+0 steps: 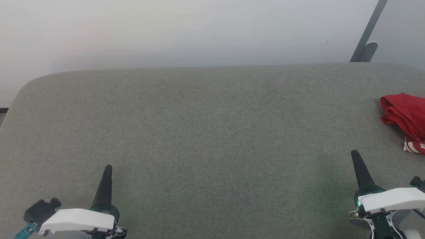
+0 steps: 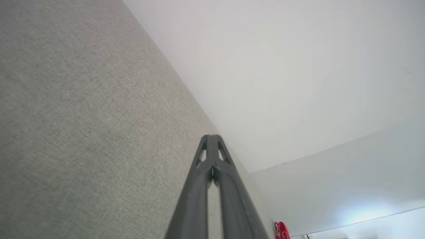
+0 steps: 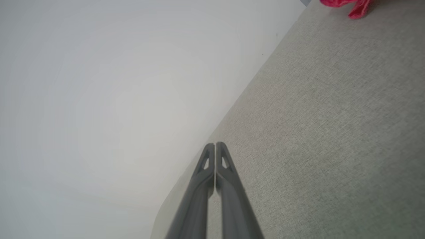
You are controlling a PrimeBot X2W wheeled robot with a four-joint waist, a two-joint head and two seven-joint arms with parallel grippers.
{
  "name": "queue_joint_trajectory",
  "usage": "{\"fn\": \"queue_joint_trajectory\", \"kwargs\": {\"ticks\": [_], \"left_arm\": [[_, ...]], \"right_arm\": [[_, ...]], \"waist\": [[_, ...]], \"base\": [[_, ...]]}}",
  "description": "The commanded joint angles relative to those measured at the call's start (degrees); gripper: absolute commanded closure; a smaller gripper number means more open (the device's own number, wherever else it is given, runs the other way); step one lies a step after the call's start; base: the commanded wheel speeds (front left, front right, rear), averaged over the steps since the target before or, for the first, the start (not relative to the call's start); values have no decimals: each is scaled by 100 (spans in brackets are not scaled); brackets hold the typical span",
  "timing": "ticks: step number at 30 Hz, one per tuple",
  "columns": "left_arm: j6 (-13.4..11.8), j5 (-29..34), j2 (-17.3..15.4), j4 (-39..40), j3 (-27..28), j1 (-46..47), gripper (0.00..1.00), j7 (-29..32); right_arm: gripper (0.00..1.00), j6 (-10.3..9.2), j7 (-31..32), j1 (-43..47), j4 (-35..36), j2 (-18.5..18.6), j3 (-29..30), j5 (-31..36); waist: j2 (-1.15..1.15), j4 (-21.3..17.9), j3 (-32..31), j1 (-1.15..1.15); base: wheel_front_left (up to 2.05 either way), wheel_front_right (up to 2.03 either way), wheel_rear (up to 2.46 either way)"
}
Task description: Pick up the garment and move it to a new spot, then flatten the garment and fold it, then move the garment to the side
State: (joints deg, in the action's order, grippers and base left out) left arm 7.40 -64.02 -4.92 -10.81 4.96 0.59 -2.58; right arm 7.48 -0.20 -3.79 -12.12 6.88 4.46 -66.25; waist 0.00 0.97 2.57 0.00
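The garment [image 1: 406, 116], a red jersey, lies bunched at the far right of the grey surface, cut off by the head view's edge, with a bit of red-and-white striped trim at its near side. A sliver of the garment [image 2: 281, 230] shows low in the left wrist view, and a red piece of the garment [image 3: 348, 5] at the top of the right wrist view. My left gripper [image 1: 107, 168] rests at the lower left, shut and holding nothing. My right gripper [image 1: 355, 154] sits at the lower right, shut and holding nothing, a short way in front of and left of the jersey.
The grey fabric-covered table [image 1: 206, 132] has a rounded far-left corner and a pale wall behind it. A dark slanted bar with a grey foot [image 1: 367, 39] stands behind the far right edge.
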Motion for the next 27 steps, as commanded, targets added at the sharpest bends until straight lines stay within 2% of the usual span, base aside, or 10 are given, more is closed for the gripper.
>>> {"fn": "queue_joint_trajectory", "kwargs": {"ticks": [1,27], "left_arm": [[8,-196,-7,27,11,161,100,56],[11,-1497,63,-141,41,374,100,434]], "right_arm": [[100,4,47,-98,14,-18,41,-179],[100,3,357,-176,-82,-208,121,-1347]], "waist": [[0,-3,-8,0],[0,-42,-103,0]], "base": [[0,0,0],[0,0,0]]}}
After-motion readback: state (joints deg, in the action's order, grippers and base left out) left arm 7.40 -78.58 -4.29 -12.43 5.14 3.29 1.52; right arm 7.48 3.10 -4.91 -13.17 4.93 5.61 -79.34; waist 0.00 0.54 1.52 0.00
